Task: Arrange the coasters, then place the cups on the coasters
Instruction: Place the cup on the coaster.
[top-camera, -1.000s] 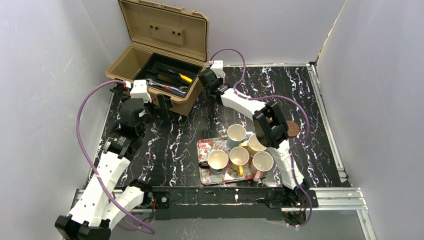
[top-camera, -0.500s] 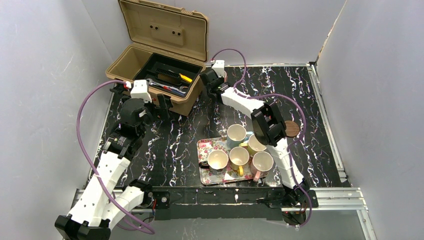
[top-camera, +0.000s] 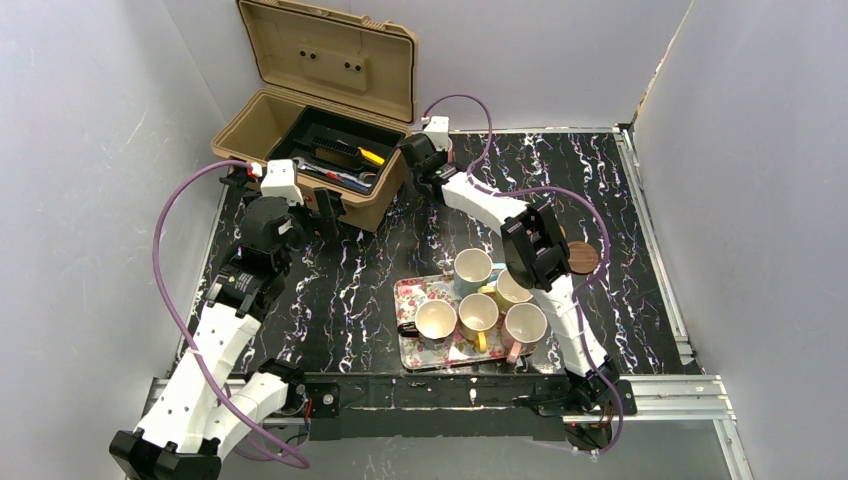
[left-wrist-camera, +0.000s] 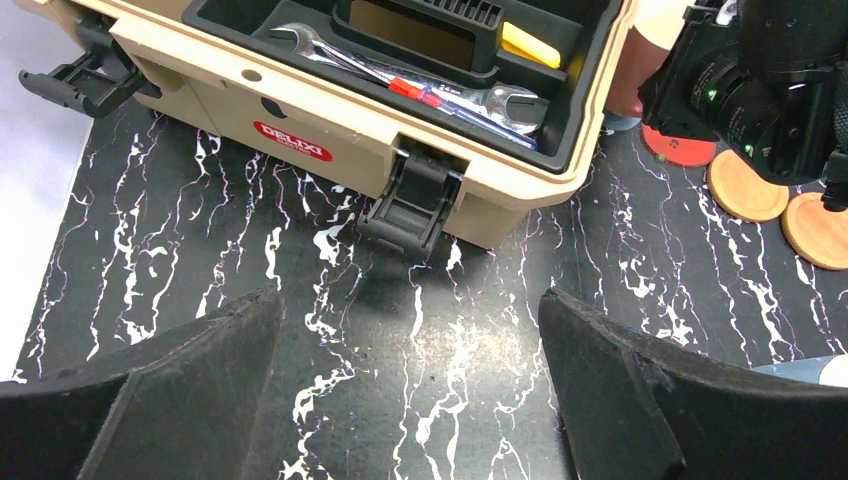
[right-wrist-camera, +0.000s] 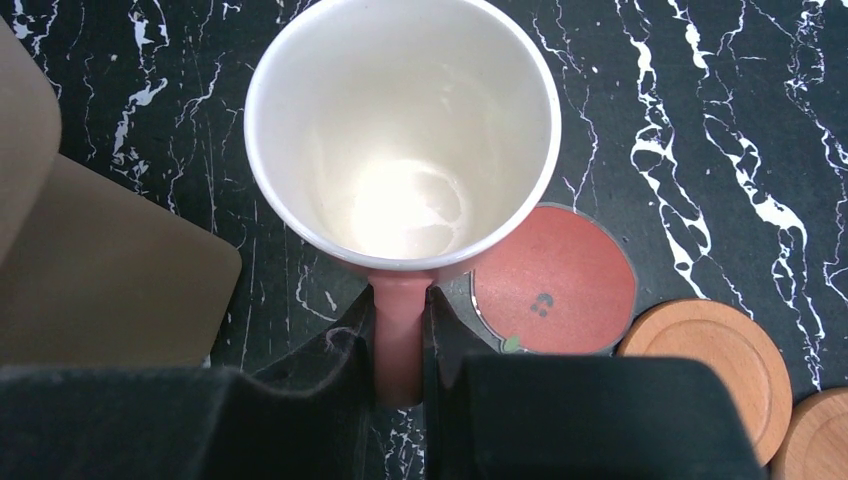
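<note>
Your right gripper (right-wrist-camera: 400, 345) is clamped on the handle of the pink cup (right-wrist-camera: 400, 140), mouth up, far across the table (top-camera: 350, 290) beside the toolbox (left-wrist-camera: 330, 110). The red coaster (right-wrist-camera: 560, 285) lies just beside it, with an orange coaster (right-wrist-camera: 705, 365) next along (whether the cup's base touches down, I can't tell). Your left gripper (left-wrist-camera: 410, 390) hangs wide open and empty before the toolbox. Five cups (top-camera: 478, 312) sit on the floral tray (top-camera: 412, 292).
</note>
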